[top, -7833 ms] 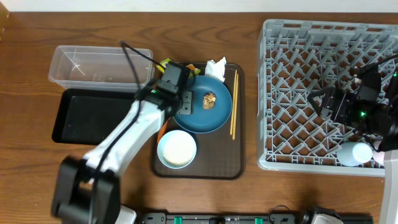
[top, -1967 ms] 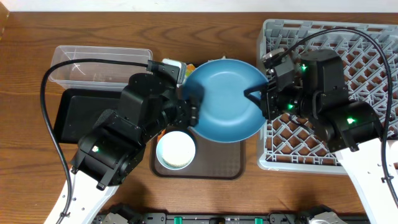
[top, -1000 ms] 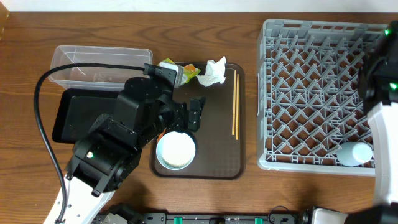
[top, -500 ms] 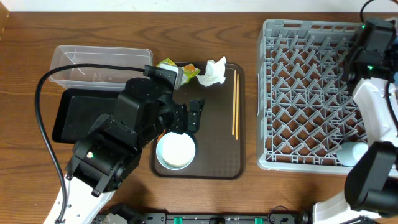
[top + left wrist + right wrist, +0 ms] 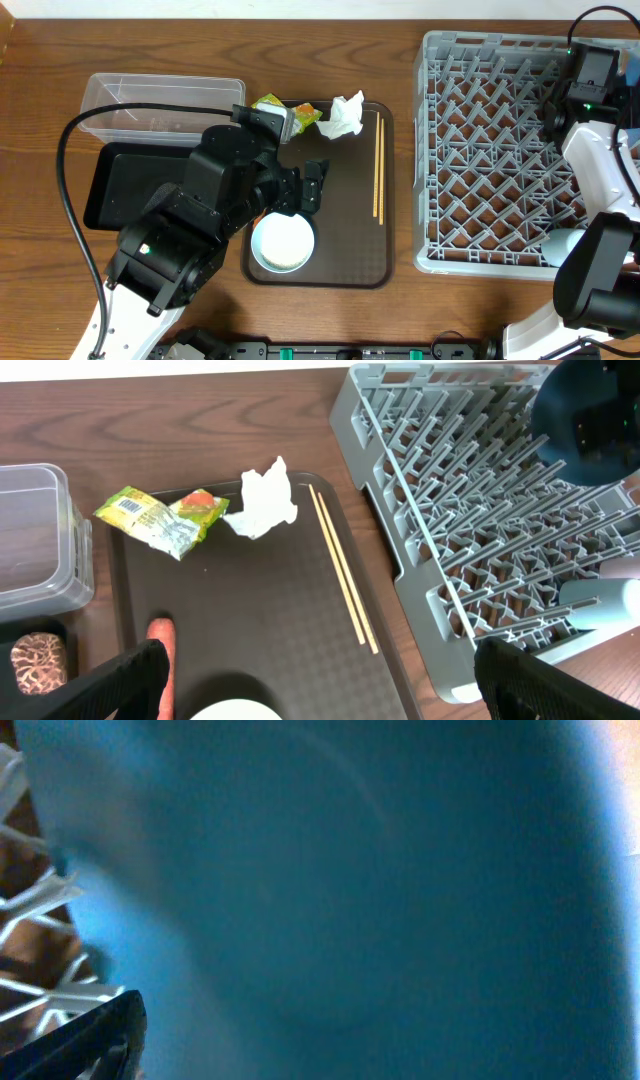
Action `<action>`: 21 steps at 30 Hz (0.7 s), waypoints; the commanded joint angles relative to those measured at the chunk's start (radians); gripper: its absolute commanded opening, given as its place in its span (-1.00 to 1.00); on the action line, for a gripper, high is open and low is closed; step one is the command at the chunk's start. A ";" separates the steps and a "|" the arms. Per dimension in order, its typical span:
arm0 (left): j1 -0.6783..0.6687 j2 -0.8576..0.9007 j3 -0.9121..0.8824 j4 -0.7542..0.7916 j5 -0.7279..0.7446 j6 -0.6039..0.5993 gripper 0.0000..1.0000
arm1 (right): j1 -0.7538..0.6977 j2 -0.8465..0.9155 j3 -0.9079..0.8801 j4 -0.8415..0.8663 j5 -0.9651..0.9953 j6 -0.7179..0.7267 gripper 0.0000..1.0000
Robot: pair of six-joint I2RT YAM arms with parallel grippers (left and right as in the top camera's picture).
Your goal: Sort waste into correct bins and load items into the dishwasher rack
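Overhead: the left arm (image 5: pixel 190 250) reaches from the near left edge, bent over the black tray (image 5: pixel 110 190) and the left side of the brown serving tray (image 5: pixel 350 255). Its left gripper (image 5: pixel 313 186) hangs just far of the white bowl (image 5: pixel 283 241). The right arm (image 5: pixel 598 160) stretches along the right side of the dishwasher rack (image 5: pixel 490 150), with the right gripper (image 5: pixel 572 90) over the far right corner. The tissue (image 5: pixel 343 115), wrapper (image 5: pixel 285 110) and chopsticks (image 5: pixel 377 165) lie on the serving tray, and the clear tub (image 5: pixel 160 105) stands far left

Left wrist: the fingers (image 5: pixel 130 682) are spread wide, with nothing between them. Hidden by the arm from above, the carrot (image 5: pixel 161 660) lies on the serving tray and a brown scrap (image 5: pixel 37 661) in the black tray. The dark-blue plate (image 5: pixel 575 405) hangs over the rack's far side, and a cup (image 5: pixel 600 605) lies in the near right corner

Right wrist: the plate fills the view, blurred, right in front of the open right gripper; one finger (image 5: pixel 90 1040) shows lower left
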 commanded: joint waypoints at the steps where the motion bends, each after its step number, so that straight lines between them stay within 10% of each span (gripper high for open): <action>1: -0.001 -0.008 0.010 -0.002 0.011 -0.005 0.96 | 0.017 -0.043 0.010 -0.016 -0.053 0.082 0.99; 21: -0.001 -0.010 0.010 -0.002 0.014 -0.005 0.96 | 0.153 -0.328 0.010 -0.105 -0.141 0.058 0.99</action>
